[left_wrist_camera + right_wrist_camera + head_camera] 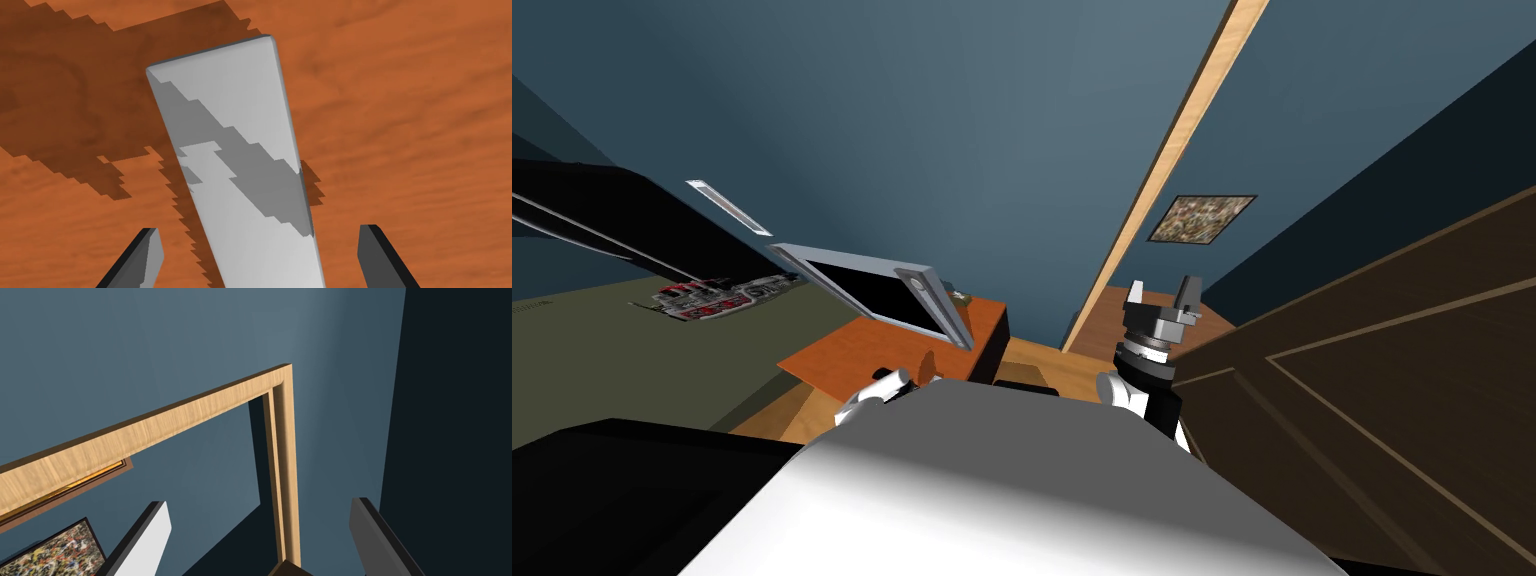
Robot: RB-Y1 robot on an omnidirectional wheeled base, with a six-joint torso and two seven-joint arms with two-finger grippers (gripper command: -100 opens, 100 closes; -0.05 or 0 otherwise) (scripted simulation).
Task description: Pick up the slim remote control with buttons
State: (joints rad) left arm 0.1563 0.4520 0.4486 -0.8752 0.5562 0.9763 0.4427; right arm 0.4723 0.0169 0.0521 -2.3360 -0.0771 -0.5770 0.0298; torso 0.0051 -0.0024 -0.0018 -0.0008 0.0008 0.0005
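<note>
Slim, flat, light grey slab of a remote control (235,160) lies flat on the orange-brown wood bench (410,125), long axis running away from my left gripper (259,229). No buttons are drawn on the face I can see. That gripper is released, blades spread either side of the remote's near end, neither touching it. The head view puts that arm about at the bench's near edge, in front of the grey-framed flat screen with the black panel (882,290). Handling guess: light, rigid, smooth shell, so slippery on thin blades, and it sits very low. I'd take it across the narrow width, nearer mid-length than the end, so it doesn't pivot and droop once lifted. The blades need to get right down to the bench top to catch the thin side walls. The risk is scraping the wood or skating over the top face. Room: bare wood all round the remote in the wrist view, with no bench edge close by. The screen stands behind, so lift straight up, not forward. My right gripper (1163,290) is raised beside the dark brown panelled door (1372,400), blades spread, holding nothing, well apart from the work.
</note>
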